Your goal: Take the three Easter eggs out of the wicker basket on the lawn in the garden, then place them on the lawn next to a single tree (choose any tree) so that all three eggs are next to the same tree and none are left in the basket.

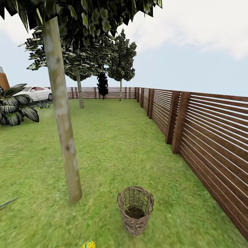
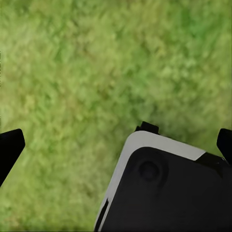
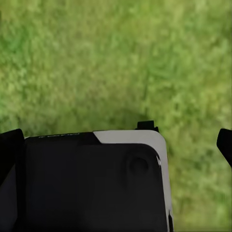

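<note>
Above the grass, both wrist views: left gripper [image 2: 113,142] has its dark fingertips far apart at the frame edges, nothing between them. Right gripper [image 3: 116,142] the same, fingertips spread and holding nothing. Each looks down past a black-and-white part of the robot's body onto bare lawn [image 2: 87,72].

Head view, outward: two eggs lie on the grass at the very bottom edge, cut off by the frame, near the foot of the closest tree [image 1: 63,124]. The basket [image 1: 135,210] stands upright on the lawn just beside that trunk, toward the fence [image 1: 206,131]. Its inside looks dark and bare at the bottom; no egg visible in it, though the weave hides part of the interior.

Judgement: at least two eggs are out and near the tree. The third cannot be located. Completion unconfirmed; basket likely emptied.
</note>
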